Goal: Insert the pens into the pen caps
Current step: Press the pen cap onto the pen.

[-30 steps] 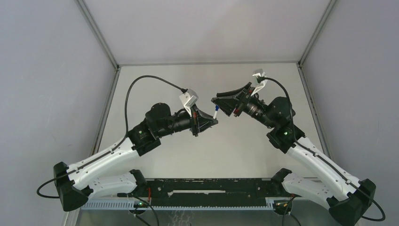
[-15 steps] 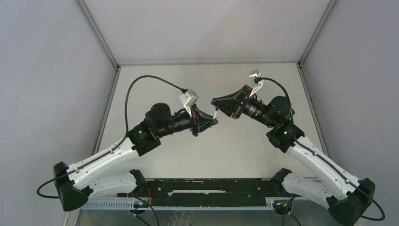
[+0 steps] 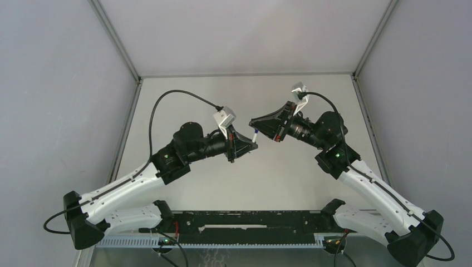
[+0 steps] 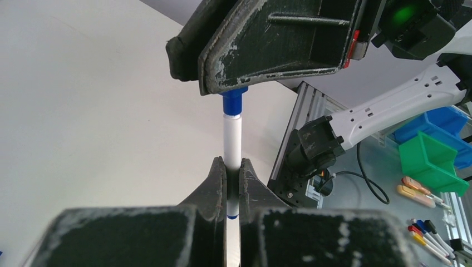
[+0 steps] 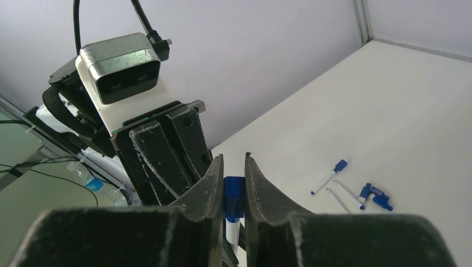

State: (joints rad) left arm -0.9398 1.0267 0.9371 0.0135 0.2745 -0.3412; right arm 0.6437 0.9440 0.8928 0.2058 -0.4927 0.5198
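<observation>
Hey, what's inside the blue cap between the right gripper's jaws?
The white pen, clamped in the left gripper, runs up into the blue cap. Its tip is covered by the cap, so how deep it sits cannot be seen. The right gripper pinches the cap.

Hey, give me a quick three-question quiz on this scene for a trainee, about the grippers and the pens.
1. True or false: the left gripper is shut on a white pen.
2. What colour is the pen cap between the fingers of the right gripper? A red, B dark blue, C green.
3. Fill in: in the right wrist view, the loose pens and caps lie on the white ____.
Key: 1 true; 2 B; 3 table.
</observation>
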